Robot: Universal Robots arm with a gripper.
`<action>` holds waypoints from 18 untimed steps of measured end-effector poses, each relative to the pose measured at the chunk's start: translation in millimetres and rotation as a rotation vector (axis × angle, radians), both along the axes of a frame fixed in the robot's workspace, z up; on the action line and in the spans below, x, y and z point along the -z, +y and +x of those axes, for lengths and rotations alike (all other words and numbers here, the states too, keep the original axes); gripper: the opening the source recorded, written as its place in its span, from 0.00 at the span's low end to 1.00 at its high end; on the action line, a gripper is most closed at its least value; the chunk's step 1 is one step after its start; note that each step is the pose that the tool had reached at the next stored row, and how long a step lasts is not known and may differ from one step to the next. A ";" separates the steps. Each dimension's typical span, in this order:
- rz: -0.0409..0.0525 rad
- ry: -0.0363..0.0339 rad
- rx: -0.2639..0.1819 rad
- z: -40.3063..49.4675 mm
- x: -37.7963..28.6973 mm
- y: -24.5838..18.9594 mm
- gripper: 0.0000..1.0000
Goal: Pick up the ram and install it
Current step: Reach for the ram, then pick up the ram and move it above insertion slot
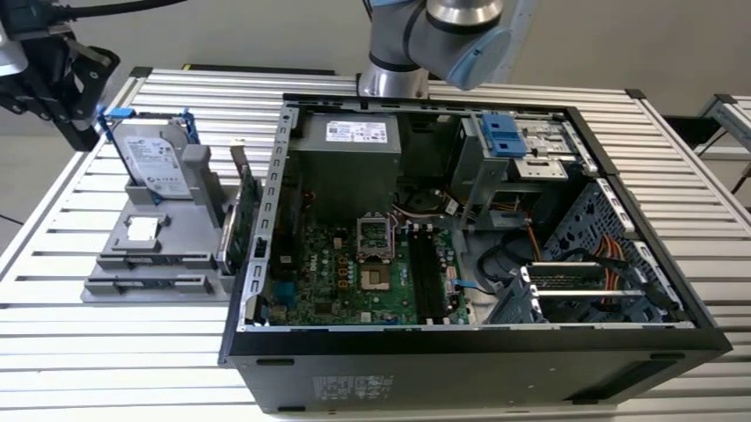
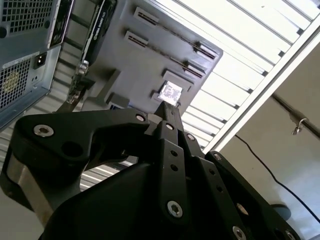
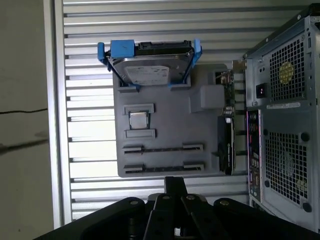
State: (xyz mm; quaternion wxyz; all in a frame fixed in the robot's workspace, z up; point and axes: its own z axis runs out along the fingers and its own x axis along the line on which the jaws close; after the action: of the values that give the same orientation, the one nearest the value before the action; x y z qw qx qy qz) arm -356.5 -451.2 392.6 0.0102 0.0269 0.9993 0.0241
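Exterior view first: the gripper (image 1: 77, 127) hung high at the exterior view's left, over the far corner of the slatted table (image 1: 118, 352), just beside the hard drive (image 1: 158, 158) that stood in the gray holder tray (image 1: 129, 264). The expansion card (image 1: 241, 220) stood on edge between that tray and the open computer case (image 1: 470, 369). And the ram (image 1: 420, 274)? It looked seated in the gray tray's two long slots. I could not tell the stick from the slots for certain.

On to the second wrist view: the fingers (image 2: 169, 111) were pressed together into one dark tip and gripped no part. They were high up by the hard drive, not over the tray's small square pocket (image 2: 170, 92).

First wrist view: the closed tip sat above the tray edge nearest the camera. The tray's two long slots (image 3: 162, 148) read as thin dark lines, well apart from the blue-railed drive, and the case's vented rear panel (image 3: 285, 125) stood alongside.
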 end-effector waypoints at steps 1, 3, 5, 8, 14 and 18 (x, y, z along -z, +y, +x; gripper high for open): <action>0.0000 0.0000 0.000 0.0 0.0 -1.0 0.00; -0.0001 0.0001 0.000 -0.1 -0.1 -2.8 0.00; 0.0000 0.0000 0.000 0.0 0.0 -5.0 0.00; 0.0000 0.0001 0.000 -0.1 0.0 -8.3 0.00; 0.0000 0.0001 0.000 0.0 0.0 -14.5 0.00; -0.0001 0.0001 0.000 -0.1 -0.1 -17.9 0.00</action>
State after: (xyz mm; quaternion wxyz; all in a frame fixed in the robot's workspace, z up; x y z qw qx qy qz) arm -356.6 -469.0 392.7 0.0101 0.0269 0.9993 0.0241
